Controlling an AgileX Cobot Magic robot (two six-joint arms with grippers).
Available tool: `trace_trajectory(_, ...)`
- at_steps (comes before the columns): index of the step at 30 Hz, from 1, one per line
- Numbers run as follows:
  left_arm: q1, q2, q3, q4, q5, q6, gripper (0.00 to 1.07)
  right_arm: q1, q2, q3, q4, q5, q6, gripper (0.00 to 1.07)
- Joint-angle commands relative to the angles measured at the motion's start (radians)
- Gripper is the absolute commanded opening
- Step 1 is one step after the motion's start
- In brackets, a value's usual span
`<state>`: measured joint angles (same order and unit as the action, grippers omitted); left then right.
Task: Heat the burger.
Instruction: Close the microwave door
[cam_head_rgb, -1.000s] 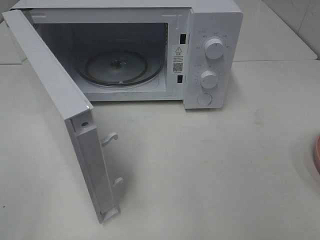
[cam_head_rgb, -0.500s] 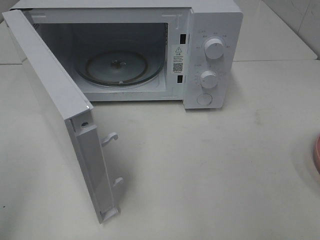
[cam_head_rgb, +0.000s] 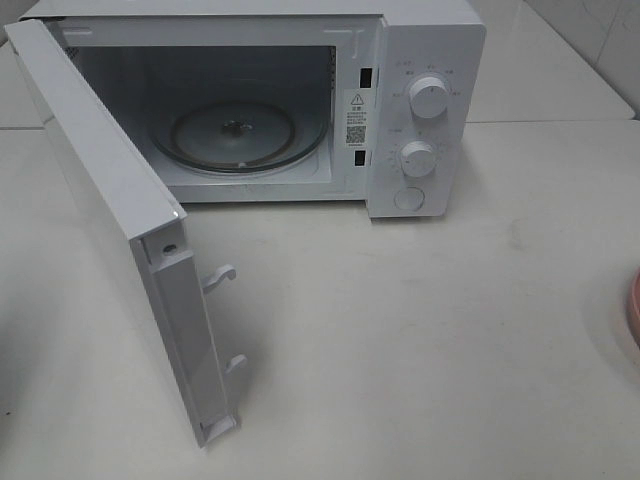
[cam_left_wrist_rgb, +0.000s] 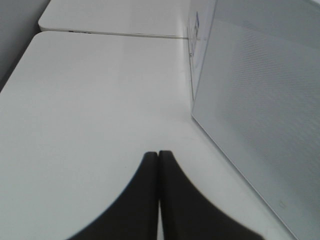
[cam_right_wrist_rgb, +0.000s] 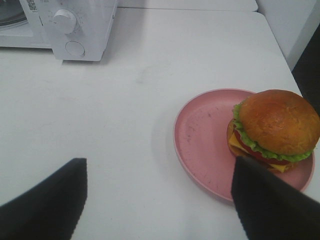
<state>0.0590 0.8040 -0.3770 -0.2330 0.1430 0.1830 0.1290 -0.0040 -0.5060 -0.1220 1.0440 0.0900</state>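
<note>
The burger (cam_right_wrist_rgb: 275, 125), with a glossy brown bun, green lettuce and yellow cheese, sits on the right side of a pink plate (cam_right_wrist_rgb: 200, 135) in the right wrist view. My right gripper (cam_right_wrist_rgb: 160, 162) hangs open just short of the plate, and one of its dark fingers (cam_right_wrist_rgb: 265, 200) overlaps the plate's near rim. My left gripper (cam_left_wrist_rgb: 158, 152) is shut on nothing above bare table, beside the outer face of the microwave door (cam_left_wrist_rgb: 260, 115). The exterior high view shows neither gripper, and the burger is out of its frame.
The white microwave (cam_head_rgb: 420, 100) stands at the back with its door (cam_head_rgb: 110, 200) swung wide toward the front left. A glass turntable (cam_head_rgb: 235, 135) lies in the cavity. Only a sliver of the pink plate (cam_head_rgb: 634, 305) shows at the right edge.
</note>
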Motion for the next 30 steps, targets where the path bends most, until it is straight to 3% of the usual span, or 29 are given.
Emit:
trace_trajectory(1,-0.012,0.120,0.064,0.019,-0.317,0.001,0.00,-0.004,-0.028,-0.001,0.000,-0.008,-0.010,0.76)
trace_trajectory(2,-0.012,0.120,0.064,0.019,-0.317,0.001,0.00,-0.004,-0.028,-0.001,0.000,-0.008,-0.010,0.76)
trace_trajectory(8,-0.094,0.331,0.177,0.168,-0.815,-0.011,0.00,-0.004,-0.028,-0.001,0.000,-0.008,-0.010,0.76)
trace_trajectory(15,-0.149,0.508,0.159,0.233,-0.900,-0.029,0.00,-0.004,-0.028,-0.001,0.000,-0.008,-0.010,0.76)
trace_trajectory(20,-0.195,0.604,0.108,0.370,-0.913,-0.105,0.00,-0.004,-0.028,-0.001,0.000,-0.008,-0.010,0.76)
trace_trajectory(22,-0.202,0.650,0.085,0.455,-0.926,-0.160,0.00,-0.004,-0.028,-0.001,0.000,-0.008,-0.010,0.76)
trace_trajectory(30,-0.202,0.773,0.018,0.619,-1.083,-0.286,0.00,-0.004,-0.028,-0.001,0.000,-0.008,-0.010,0.76)
